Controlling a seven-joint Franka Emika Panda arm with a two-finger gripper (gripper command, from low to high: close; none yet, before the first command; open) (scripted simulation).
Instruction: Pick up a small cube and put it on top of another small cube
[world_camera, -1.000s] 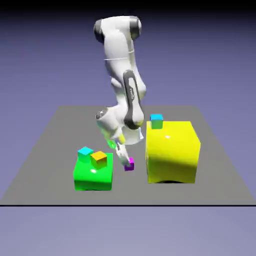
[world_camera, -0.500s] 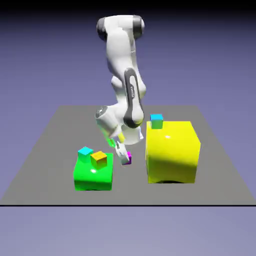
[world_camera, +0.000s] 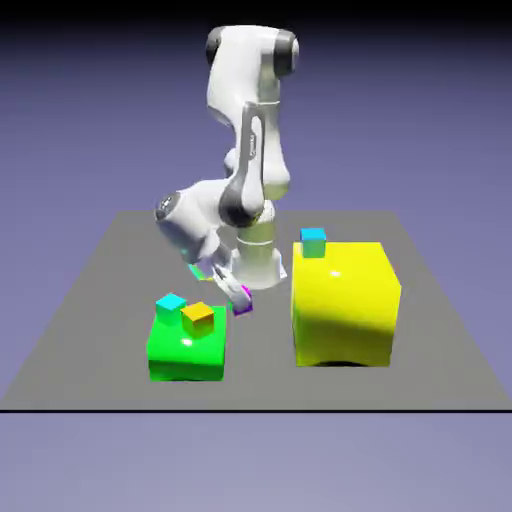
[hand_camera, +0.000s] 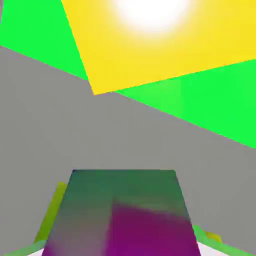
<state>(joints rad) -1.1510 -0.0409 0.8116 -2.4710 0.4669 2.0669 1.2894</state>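
Note:
In the exterior view my gripper (world_camera: 238, 296) is shut on the small magenta cube (world_camera: 244, 303) and holds it just above the table. It hangs between the green block (world_camera: 187, 347) and the yellow block (world_camera: 345, 300). The other small cube, orange (world_camera: 198, 318), sits on top of the green block, to the left of and a little below the held cube in that view. In the hand view the magenta cube (hand_camera: 122, 215) fills the bottom and hides the fingertips. Beyond it the orange cube's yellowish top (hand_camera: 150, 40) shows on the green block (hand_camera: 210, 105).
A cyan small cube (world_camera: 171, 303) sits on the green block beside the orange one. Another cyan cube (world_camera: 313, 241) rests on the far corner of the big yellow block. The grey table (world_camera: 110, 290) lies underneath everything.
The gripper went from open around the magenta cube on the table to shut on it. It lifted the cube and carried it toward the exterior view's left, and the hand swung over.

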